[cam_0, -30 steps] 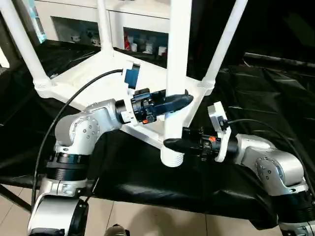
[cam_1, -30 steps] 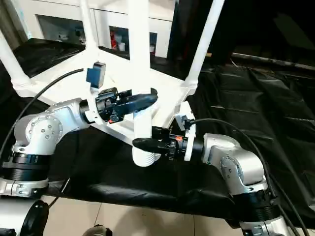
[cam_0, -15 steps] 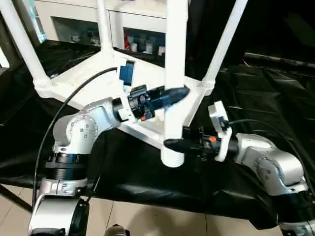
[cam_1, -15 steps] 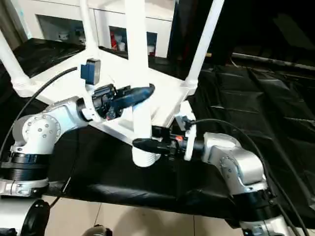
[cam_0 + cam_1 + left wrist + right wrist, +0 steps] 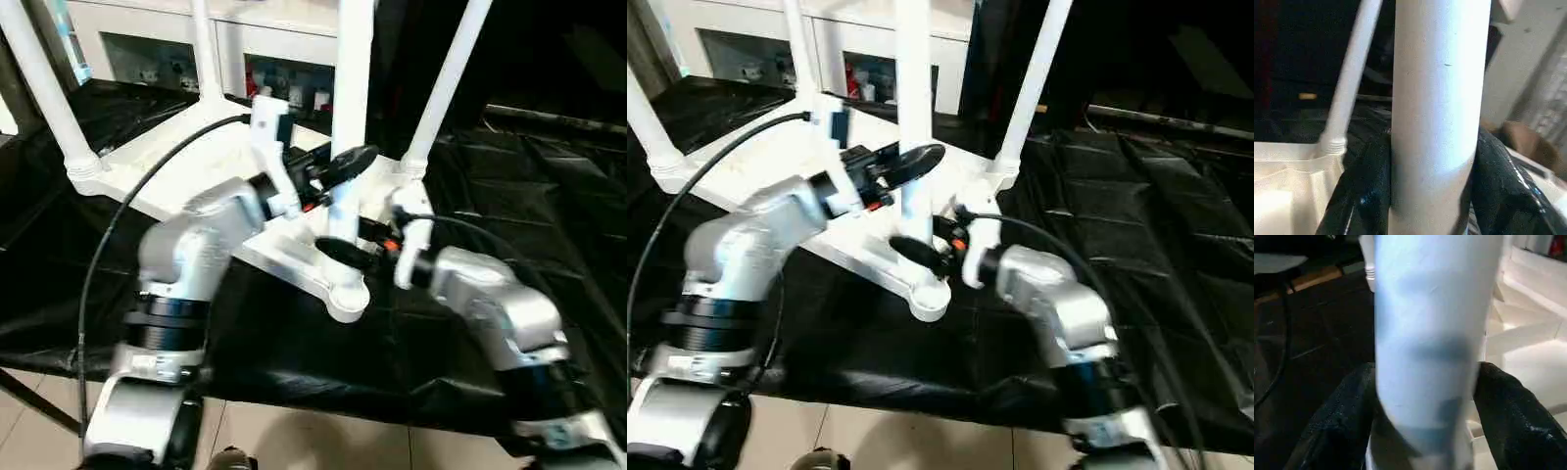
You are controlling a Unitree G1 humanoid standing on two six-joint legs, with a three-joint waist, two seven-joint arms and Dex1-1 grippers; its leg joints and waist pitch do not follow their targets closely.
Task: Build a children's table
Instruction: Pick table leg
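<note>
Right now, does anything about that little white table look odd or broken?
Nothing looks broken. The tabletop lies upside down on the black-draped table, legs pointing up, normal for assembly. Both tools sit around the nearest leg, which stands over its corner socket.

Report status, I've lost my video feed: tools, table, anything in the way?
Left tool clamped on upright white tapered tube leg. Right tool straddling its base, grip unclear. Leg at near corner socket of upturned white plastic tabletop. No obstruction seen.

bright indoor light, glare on the black table cover (image 5: 549, 176), both arms motion-blurred, wrist views soft.
</note>
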